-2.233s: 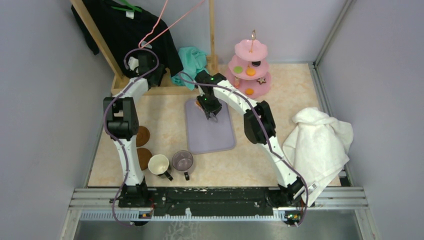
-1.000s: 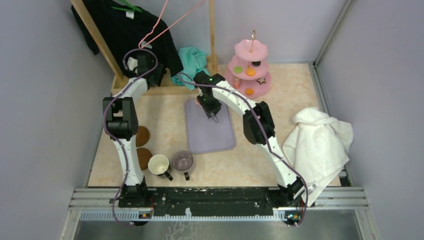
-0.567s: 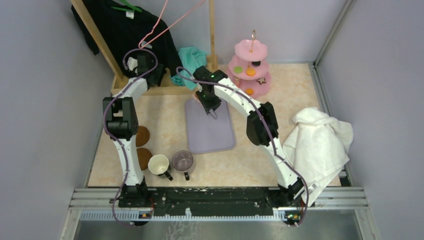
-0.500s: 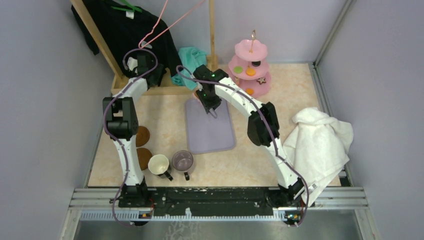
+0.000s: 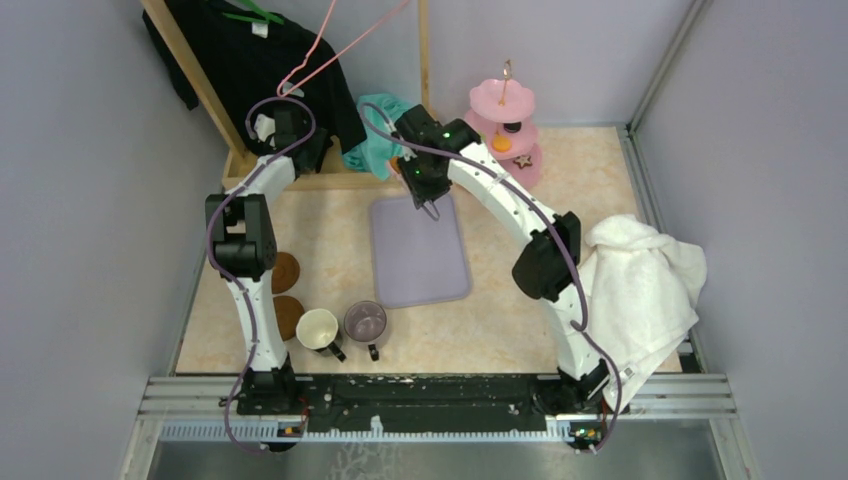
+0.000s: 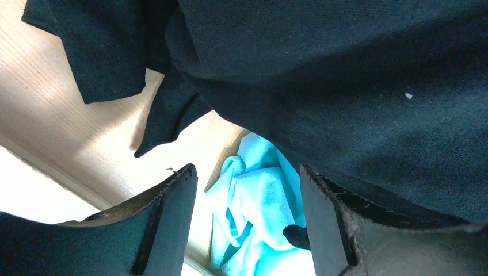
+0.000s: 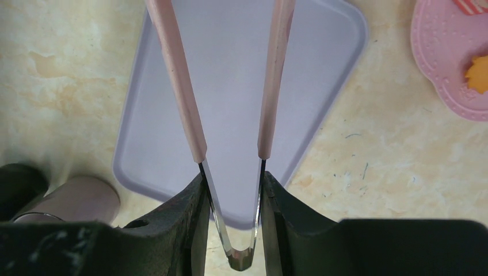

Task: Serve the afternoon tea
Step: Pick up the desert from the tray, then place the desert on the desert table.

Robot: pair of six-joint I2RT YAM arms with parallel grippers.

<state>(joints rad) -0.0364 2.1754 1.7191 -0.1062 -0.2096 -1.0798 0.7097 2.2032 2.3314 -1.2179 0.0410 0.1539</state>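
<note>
**Overhead and wrist views.** The right gripper is clamped on the hinged end of pink-handled metal tongs. The tongs' two arms reach out over the far end of a flat lavender rectangular tray, and their tips pass beyond the wrist frame. The left gripper hangs with its fingers spread and nothing between them. It is close against a black garment on a wooden rack, with a crumpled teal cloth beyond.

The pink three-tier stand sits at the far side of the table, just right of the right wrist. It carries an orange round sweet, a black round sweet and a star cookie.

Near the left arm's base, a cream mug and a greyish-purple see-through mug stand side by side. Two brown round coasters lie just left of them. A white towel is heaped at the right.
</note>
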